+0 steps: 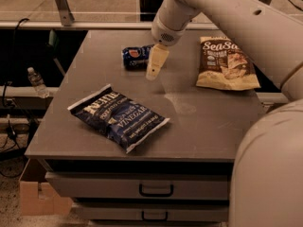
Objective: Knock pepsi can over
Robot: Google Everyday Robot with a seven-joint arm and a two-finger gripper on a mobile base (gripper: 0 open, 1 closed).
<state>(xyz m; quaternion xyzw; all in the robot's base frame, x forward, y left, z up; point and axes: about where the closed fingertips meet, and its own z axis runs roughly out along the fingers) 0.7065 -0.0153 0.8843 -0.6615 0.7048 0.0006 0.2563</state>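
Note:
The pepsi can (136, 57), small and dark blue with a red-white-blue logo, lies on its side on the far middle of the grey table (203, 122). Its long axis runs left to right. My gripper (156, 63) hangs from the arm just to the right of the can, its cream tip pointing down close to the tabletop. The tip overlaps the can's right end, so I cannot tell whether they touch. Nothing is held in the gripper.
A dark blue chip bag with white lettering (118, 117) lies flat at the front left. A brown Sea Salt chip bag (225, 63) lies at the back right. Drawers (156, 189) sit under the table. A water bottle (36, 82) and a cardboard box (35, 193) are to the left.

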